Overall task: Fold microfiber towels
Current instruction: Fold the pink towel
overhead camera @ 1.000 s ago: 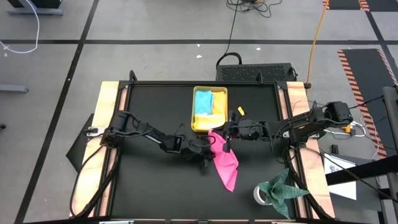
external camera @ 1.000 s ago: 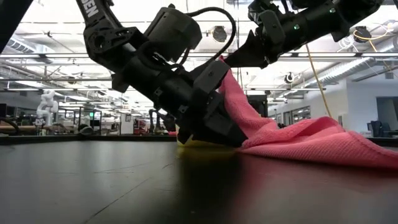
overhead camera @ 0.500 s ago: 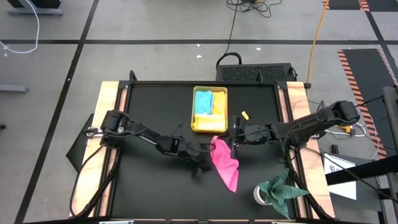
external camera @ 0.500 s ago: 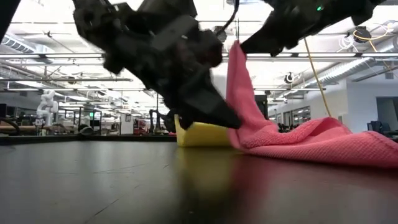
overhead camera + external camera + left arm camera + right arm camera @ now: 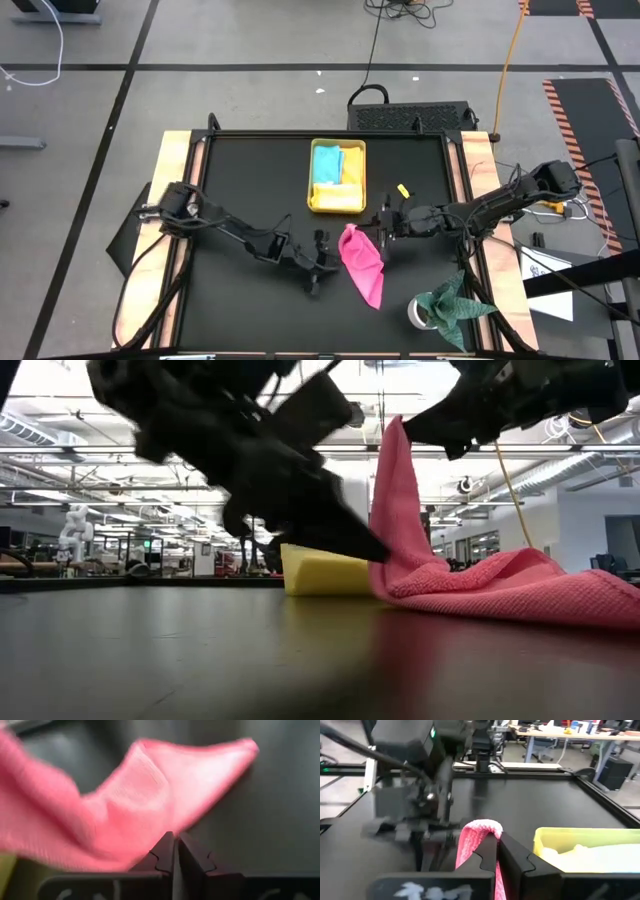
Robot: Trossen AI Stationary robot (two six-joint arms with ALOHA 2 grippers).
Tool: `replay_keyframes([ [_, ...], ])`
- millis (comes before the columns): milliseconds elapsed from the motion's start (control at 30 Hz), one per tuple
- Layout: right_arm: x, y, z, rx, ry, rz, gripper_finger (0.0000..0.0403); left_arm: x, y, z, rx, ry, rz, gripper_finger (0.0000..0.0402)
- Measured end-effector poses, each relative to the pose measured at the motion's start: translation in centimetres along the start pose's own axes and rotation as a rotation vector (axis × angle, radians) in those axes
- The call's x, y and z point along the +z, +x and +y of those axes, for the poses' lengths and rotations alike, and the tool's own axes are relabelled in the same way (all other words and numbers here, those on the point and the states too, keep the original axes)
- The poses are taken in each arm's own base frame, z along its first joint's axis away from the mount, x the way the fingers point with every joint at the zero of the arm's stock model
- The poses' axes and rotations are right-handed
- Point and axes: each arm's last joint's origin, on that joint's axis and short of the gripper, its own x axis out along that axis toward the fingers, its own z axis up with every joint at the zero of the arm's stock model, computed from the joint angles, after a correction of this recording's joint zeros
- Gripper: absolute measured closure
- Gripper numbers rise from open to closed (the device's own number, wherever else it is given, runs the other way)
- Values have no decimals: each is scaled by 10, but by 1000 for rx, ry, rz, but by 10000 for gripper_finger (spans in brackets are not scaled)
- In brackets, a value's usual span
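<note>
The pink towel (image 5: 362, 265) lies on the black table in front of the yellow tray (image 5: 337, 205). Its far corner is raised and its near end (image 5: 374, 295) rests flat on the table. My right gripper (image 5: 378, 228) is shut on that raised corner. My left gripper (image 5: 325, 262) is shut, low beside the towel's left edge, its tip (image 5: 378, 552) at the foot of the raised cloth. In the tray lie a light blue towel (image 5: 328, 160) and a yellow towel (image 5: 346, 182). The orange towel is out of view. My left gripper has its shut tips (image 5: 175, 839) right at the edge of the pink cloth (image 5: 150, 800); whether they touch or pinch it, I cannot tell. My right gripper pinches the towel's raised far corner (image 5: 481, 827) between its two fingers, reaching in about level from the table's right. The cloth bunches over the fingertips and hangs steeply down (image 5: 395, 500) to the table, where the rest lies spread (image 5: 500, 588).
A green-leaved plant in a small white pot sits at the near right corner. A small yellow piece (image 5: 403, 190) lies right of the tray. Wooden rails (image 5: 175, 200) run along both sides of the table.
My right gripper has drawn the towel's corner away from the tray, toward the table's right and near edges; the raised cloth now stands steeper while its near end has stayed put. My left gripper has moved toward the near edge and rolled about its own line.
</note>
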Motion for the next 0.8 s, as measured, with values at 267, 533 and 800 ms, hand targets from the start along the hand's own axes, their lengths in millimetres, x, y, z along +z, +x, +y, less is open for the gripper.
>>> replay_keyframes([
  [267,-1,1,-10,-40,15,-17,403,-14,27,38,76,-90,-127,358],
  [533,-3,1,-11,-40,1,0,403,-34,30,40,-140,-133,72,395],
  [800,-8,1,-9,-28,21,43,403,-10,-30,10,-153,50,354,397],
])
